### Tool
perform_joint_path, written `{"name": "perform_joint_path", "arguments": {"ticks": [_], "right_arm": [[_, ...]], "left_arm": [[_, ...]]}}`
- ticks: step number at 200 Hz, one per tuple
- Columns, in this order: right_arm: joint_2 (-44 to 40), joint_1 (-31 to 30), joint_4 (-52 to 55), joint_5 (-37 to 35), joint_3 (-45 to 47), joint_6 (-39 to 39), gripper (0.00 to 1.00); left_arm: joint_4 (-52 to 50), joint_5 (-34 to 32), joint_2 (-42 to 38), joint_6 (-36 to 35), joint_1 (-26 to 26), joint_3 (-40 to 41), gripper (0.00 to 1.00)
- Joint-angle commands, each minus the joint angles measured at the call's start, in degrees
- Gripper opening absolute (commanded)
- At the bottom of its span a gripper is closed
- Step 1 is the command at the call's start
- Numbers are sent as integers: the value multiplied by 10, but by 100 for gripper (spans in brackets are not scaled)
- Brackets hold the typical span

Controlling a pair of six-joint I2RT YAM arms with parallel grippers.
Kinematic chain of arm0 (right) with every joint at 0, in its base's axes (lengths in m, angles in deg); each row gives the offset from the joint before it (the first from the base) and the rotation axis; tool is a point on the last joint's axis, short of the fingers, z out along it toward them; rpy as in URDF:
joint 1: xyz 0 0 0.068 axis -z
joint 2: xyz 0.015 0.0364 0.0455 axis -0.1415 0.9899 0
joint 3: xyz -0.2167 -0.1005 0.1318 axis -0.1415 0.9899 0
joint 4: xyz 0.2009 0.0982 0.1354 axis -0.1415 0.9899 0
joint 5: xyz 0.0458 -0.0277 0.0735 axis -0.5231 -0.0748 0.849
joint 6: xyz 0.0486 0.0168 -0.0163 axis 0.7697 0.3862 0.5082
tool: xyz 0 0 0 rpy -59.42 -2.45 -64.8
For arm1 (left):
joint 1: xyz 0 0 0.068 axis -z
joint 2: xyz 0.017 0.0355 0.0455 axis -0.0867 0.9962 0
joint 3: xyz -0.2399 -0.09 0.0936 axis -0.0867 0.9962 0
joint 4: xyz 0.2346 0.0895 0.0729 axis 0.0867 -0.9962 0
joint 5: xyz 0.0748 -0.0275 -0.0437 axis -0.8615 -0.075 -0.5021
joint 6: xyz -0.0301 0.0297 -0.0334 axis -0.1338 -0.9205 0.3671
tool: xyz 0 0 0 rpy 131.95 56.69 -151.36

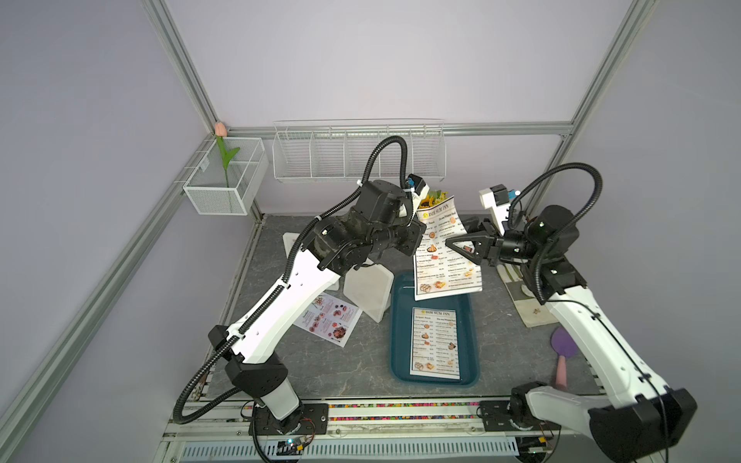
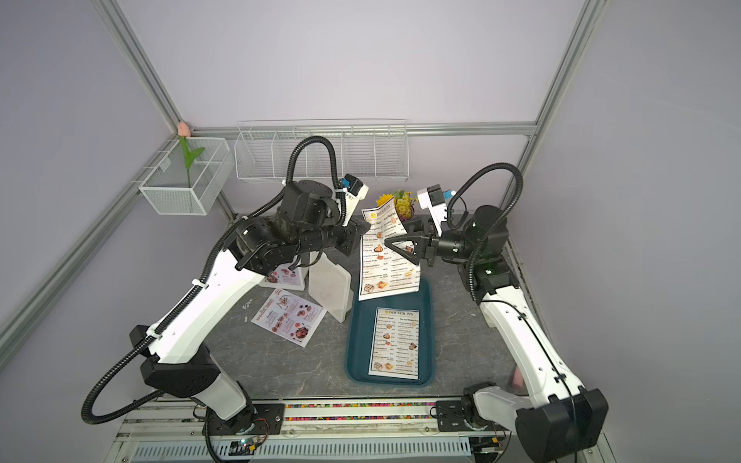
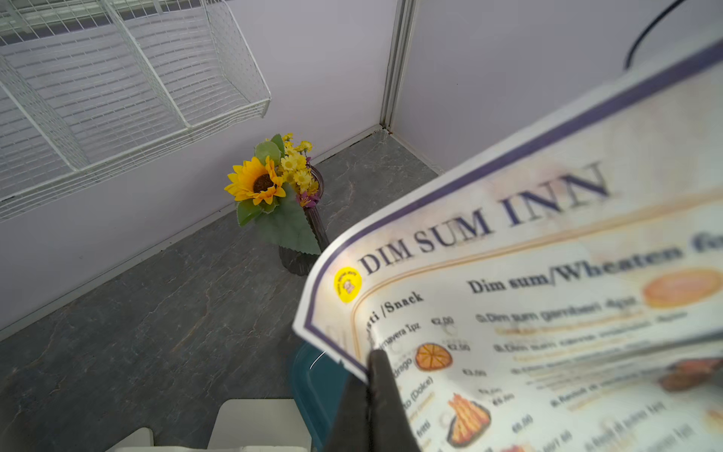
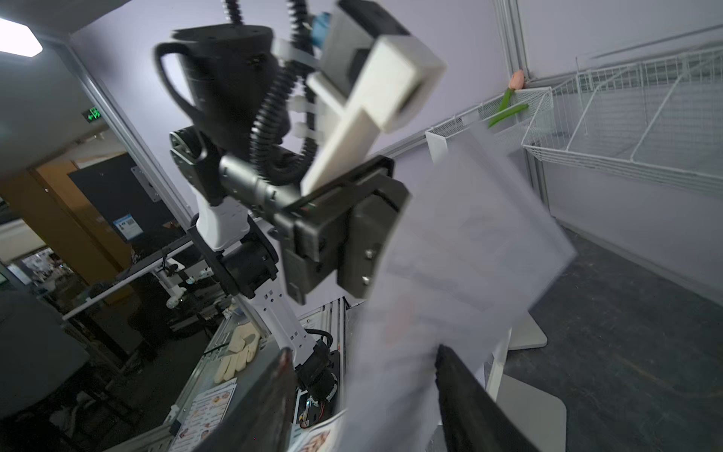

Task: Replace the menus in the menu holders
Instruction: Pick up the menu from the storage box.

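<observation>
A white "DIM SUM INN" menu [image 1: 445, 256] [image 2: 387, 260] [image 3: 547, 313] hangs in the air over the far end of the teal tray [image 1: 395, 340] [image 2: 352, 340]. My left gripper [image 1: 417, 236] [image 3: 373, 356] is shut on the sheet's side edge near its top corner. My right gripper [image 1: 457, 236] [image 2: 399, 236] [image 4: 364, 352] is open, and the blurred sheet [image 4: 461, 254] passes between its spread fingers. A second such menu [image 1: 435, 342] lies in the tray. A pinkish menu [image 1: 326, 318] lies flat beside a menu holder [image 1: 367, 294] [image 2: 328, 290]. Another holder [image 2: 282, 276] sits behind my left arm.
A vase of yellow flowers [image 1: 433, 196] [image 3: 274, 188] stands at the back behind the held sheet. A wire rack [image 1: 357, 152] and a mesh box with a tulip [image 1: 224, 176] hang on the walls. A work glove [image 1: 529, 304] and a purple spatula [image 1: 563, 348] lie at the right.
</observation>
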Motion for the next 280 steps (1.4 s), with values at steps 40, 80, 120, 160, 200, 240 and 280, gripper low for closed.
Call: {"name": "perform_joint_path", "arguments": {"ticks": [40, 80, 120, 160, 200, 240, 280], "right_arm": [[11, -5, 227, -29, -2, -129, 60], [15, -5, 150, -35, 38, -89, 58], [12, 0, 144, -38, 41, -86, 44], [-13, 14, 159, -67, 62, -85, 35], [-8, 18, 166, -85, 57, -73, 26], [-6, 17, 174, -98, 61, -68, 18], [-7, 18, 189, -112, 63, -70, 14]], "left_arm": [[44, 10, -59, -12, -3, 39, 0], [37, 21, -59, -15, -3, 37, 0], [39, 11, -58, -15, -5, 43, 0], [48, 6, -64, -21, -6, 59, 0], [63, 14, -69, -20, -7, 76, 0], [71, 0, -73, -20, -7, 95, 0], [84, -9, -74, -17, -10, 103, 0]]}}
